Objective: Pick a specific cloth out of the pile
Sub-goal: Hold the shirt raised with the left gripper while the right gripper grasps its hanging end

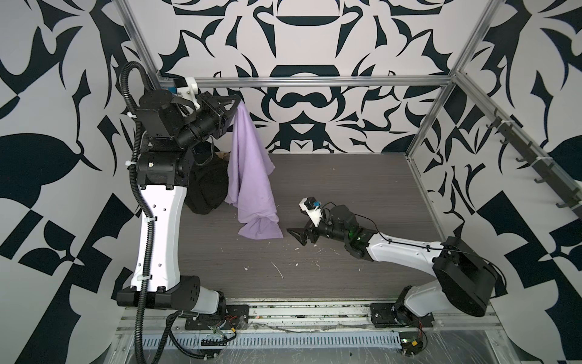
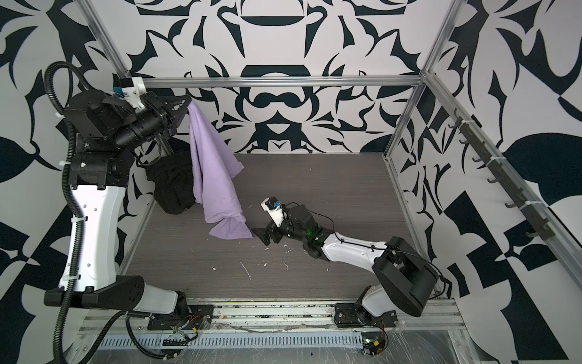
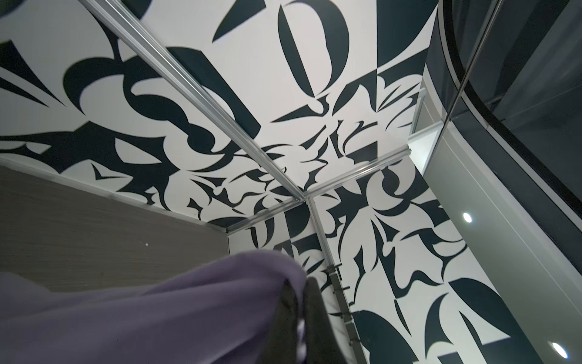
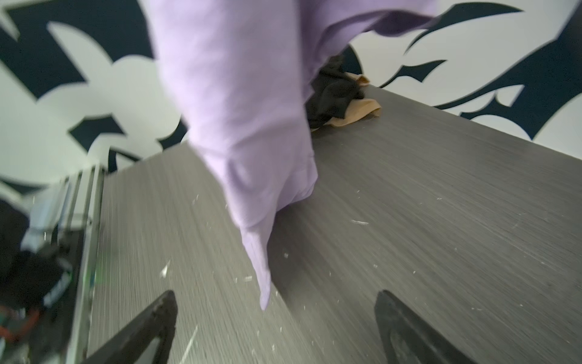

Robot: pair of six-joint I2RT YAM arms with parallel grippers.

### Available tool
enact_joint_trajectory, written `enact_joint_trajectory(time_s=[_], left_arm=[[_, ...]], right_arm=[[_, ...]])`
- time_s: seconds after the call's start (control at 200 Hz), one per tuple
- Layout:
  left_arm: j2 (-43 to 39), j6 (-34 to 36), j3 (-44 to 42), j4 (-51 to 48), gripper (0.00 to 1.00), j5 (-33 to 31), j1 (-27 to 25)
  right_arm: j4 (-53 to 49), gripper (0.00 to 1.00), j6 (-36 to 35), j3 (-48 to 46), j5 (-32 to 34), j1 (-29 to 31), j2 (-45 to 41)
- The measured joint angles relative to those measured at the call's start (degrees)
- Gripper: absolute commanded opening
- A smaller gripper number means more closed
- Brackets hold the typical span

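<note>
Left fingers (image 1: 232,101) clamp the lilac cloth (image 1: 248,176) hanging beneath them.

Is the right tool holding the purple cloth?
No, the right tool is open and empty near the purple cloth, which hangs from the shut left tool.

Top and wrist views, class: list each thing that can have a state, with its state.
lilac cloth: hanging from the left gripper, lower end clear of the table
left gripper: shut on the lilac cloth
right gripper: open, empty, low beside the cloth's lower end
black cloth: heaped on the table
tan cloth: partly under the black cloth
</note>
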Motion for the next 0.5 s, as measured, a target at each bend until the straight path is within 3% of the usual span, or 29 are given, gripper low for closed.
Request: enact_joint_trajectory(time_s=[0.145, 0.25, 0.5], left_arm=[[-1.8, -1.1, -6.3, 0.3, 0.04, 1.7, -0.2], [-3.6, -1.4, -9.6, 0.3, 0.04, 1.6, -0.2], [-6.2, -1.4, -11.3, 0.3, 0.04, 2.2, -0.5]], right_arm=[[11.8, 0.98, -4.7, -7.2, -1.6, 0.0, 3.0], [19.0, 0.93, -4.9, -7.5, -1.0, 0.6, 7.6], [36.8, 0.92, -4.1, -7.5, 3.5, 1.5, 18.3]])
